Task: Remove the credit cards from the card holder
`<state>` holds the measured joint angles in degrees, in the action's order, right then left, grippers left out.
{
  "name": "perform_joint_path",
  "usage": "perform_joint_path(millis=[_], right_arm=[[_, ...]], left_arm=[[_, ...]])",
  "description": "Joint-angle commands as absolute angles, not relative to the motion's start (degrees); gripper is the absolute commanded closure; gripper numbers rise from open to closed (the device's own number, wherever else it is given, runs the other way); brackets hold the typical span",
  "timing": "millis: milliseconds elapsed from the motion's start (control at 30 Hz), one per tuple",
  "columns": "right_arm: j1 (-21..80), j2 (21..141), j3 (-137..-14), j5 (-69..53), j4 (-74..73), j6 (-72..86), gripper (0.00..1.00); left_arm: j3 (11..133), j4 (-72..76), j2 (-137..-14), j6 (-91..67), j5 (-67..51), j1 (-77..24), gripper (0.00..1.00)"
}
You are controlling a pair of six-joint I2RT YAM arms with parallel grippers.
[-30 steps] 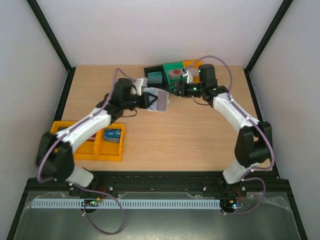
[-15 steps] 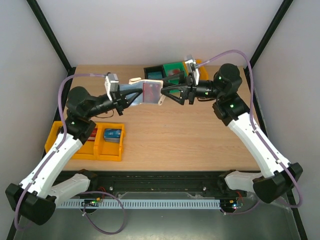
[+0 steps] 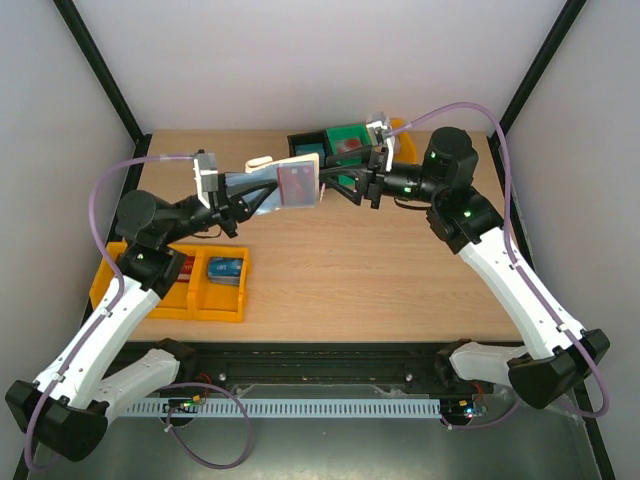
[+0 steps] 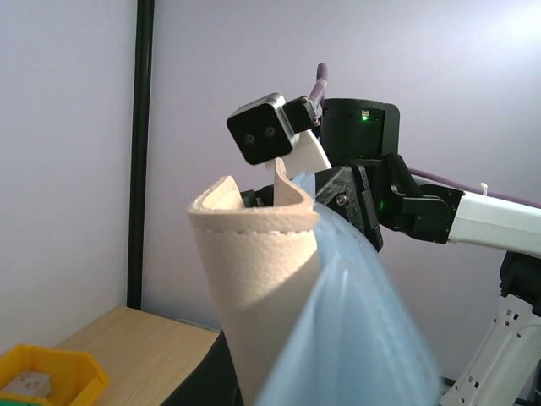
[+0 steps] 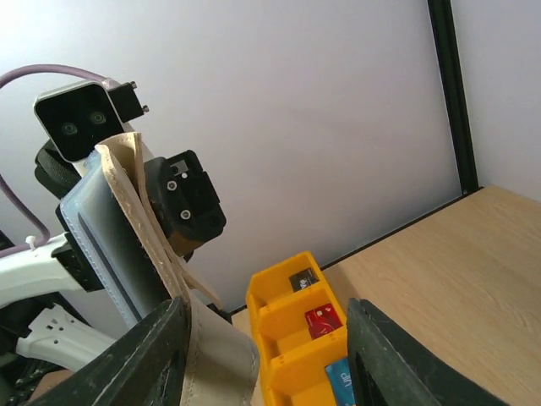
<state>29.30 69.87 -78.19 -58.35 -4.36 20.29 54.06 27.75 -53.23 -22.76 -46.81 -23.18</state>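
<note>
Holding the card holder (image 3: 275, 187) up over the table (image 3: 350, 270).
The left claw (image 3: 242, 198) is pinching it tight; the right claw (image 3: 336, 186) is hanging open just beside its far end, gripping nothing.

Left arm (image 3: 105, 325) and right arm (image 3: 515, 285): white shell links joined by rounded black joint housings. Black shoulder blocks logged at 7 and 5 o'clock of the overhead view. Small green lights seen on the joints. A lilac cable (image 3: 140, 161) is run along the left arm, another (image 3: 460, 104) along the right. Each wrist is fitted with a boxy twin-lens camera (image 4: 265, 127) on a white bracket. Bright screw heads noted on the black wrist housing (image 5: 188, 203). Right claw (image 5: 264, 309): black fingers (image 5: 161, 359).
</note>
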Motion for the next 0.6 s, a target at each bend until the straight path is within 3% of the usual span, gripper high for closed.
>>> perform_joint_path(millis=[0,567], right_arm=[[30.3,70.4,-80.9,-58.1,-6.8,18.0,0.48],[40.1,74.9,-84.6,-58.1,-6.5,17.4,0.22]], left_arm=[[53.8,32.4,-53.0,-23.1,-47.5,-23.5,0.98],[51.9,31.8,-53.5,-22.9,-46.2,-24.8,0.98]])
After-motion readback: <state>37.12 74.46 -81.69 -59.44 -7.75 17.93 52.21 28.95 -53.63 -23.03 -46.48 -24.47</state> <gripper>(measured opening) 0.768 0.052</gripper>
